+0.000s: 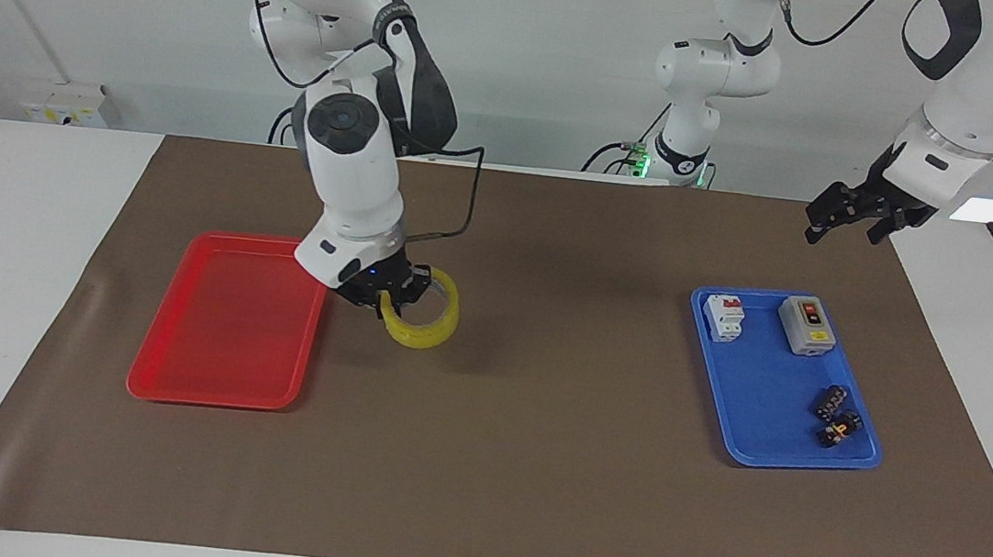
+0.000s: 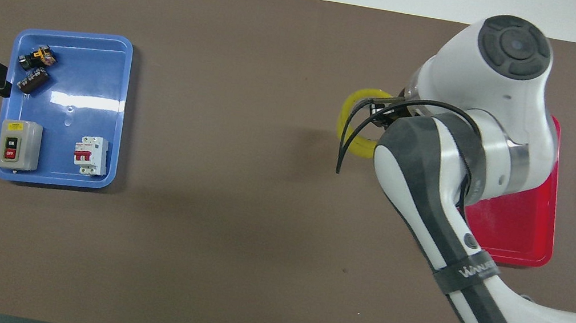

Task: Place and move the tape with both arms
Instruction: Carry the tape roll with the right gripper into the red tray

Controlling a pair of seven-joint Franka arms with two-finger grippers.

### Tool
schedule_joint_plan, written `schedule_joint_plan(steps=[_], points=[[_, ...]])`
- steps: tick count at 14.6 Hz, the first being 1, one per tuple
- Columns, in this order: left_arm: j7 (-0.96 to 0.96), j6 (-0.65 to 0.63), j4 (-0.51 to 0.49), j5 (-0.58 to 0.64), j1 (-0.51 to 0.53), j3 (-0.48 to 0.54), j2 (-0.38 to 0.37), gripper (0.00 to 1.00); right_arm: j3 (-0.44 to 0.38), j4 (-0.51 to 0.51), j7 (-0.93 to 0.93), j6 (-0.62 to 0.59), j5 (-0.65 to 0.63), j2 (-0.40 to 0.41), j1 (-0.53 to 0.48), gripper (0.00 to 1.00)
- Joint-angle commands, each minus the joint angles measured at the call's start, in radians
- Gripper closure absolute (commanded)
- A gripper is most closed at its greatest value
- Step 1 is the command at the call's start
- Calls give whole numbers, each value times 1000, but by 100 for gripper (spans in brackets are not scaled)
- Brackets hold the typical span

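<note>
a robotics lab: two white arms [image 1: 352,162] at a papered table [image 1: 532,467].

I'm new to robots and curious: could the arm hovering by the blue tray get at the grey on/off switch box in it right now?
Probably yes. The left gripper holds nothing and hangs in the air beside the blue tray. Nothing covers the grey switch box, and the right gripper is busy with the tape near the red tray.
</note>
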Motion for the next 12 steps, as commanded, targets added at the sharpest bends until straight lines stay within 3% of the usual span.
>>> schedule_joint_plan(steps=[1,5,9,12], points=[[11,-5,-20,-18,-1,-1,-21,0,13,-21,-162,-76,6,-47,-103,100],[10,-1,-17,-18,1,-1,-24,0,13,-99,-410,-32,4,-70,-245,100],[8,-1,-17,-18,3,-1,-23,0,11,-369,-624,231,-3,-152,-337,100],[8,-1,-17,-18,3,-1,-23,0,10,-501,-704,376,-9,-181,-374,100]])
